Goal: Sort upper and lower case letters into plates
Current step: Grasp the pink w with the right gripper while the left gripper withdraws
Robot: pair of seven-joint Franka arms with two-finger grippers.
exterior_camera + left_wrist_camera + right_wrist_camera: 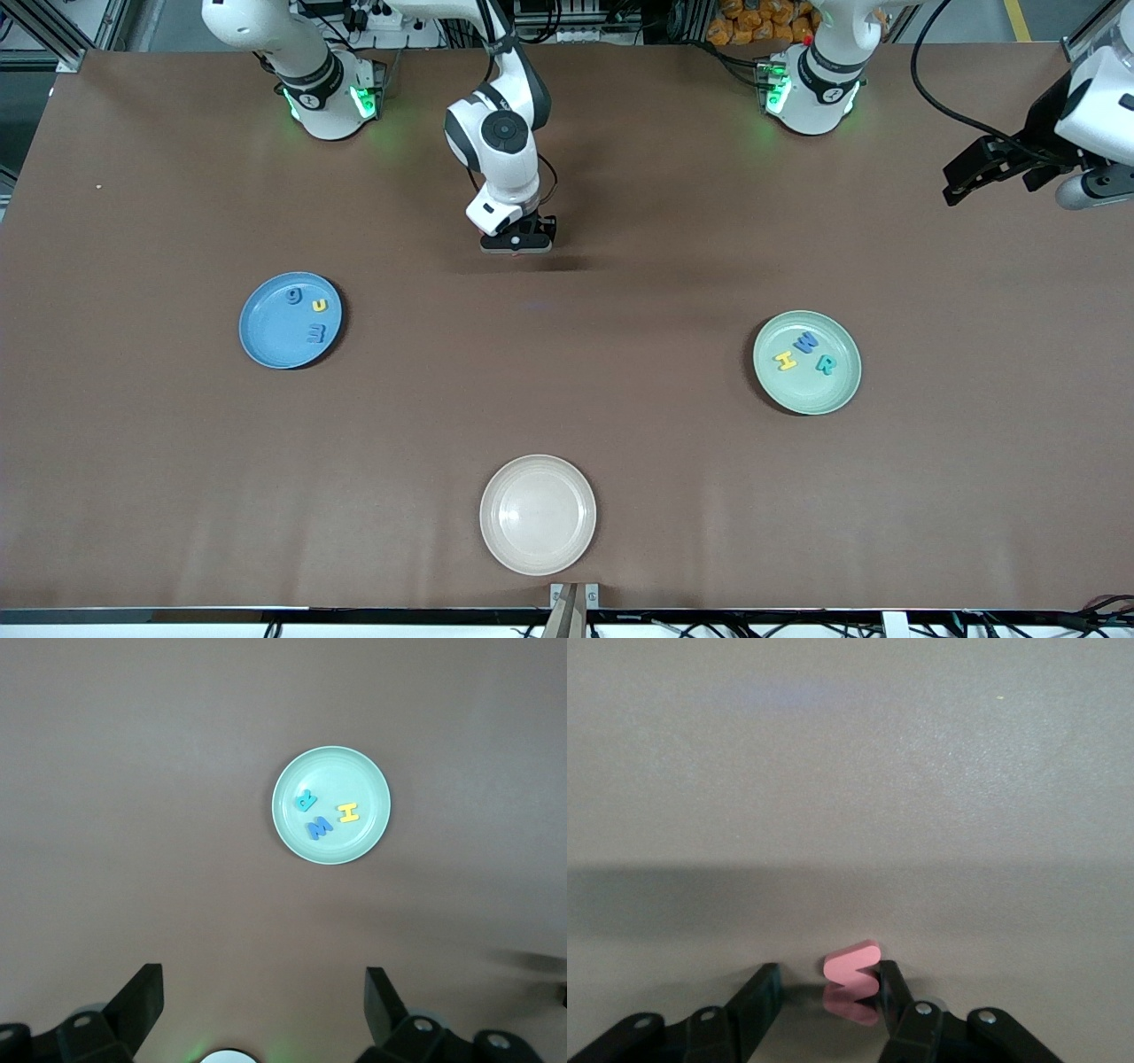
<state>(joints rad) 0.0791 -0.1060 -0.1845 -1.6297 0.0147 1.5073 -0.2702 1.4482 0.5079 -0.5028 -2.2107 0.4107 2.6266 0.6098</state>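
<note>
Front view: right gripper [518, 245] is sitting low on the worktop [567, 399] near centre, jaws part-open around a pink letter [853, 964], one finger touching it. Left gripper [264, 992], jaws wide open and empty, is waiting high above the mint plate [846, 390] holding H, W, R; blue plate [266, 341] is holding g, u, m.

The front cam is looking down from high up at the whole bench [567, 425], facing both robot bases. The left wrist cam is hanging well above the mint plate [330, 805], which the front view is also showing, while the right wrist cam is sitting right down near the bench surface.
</note>
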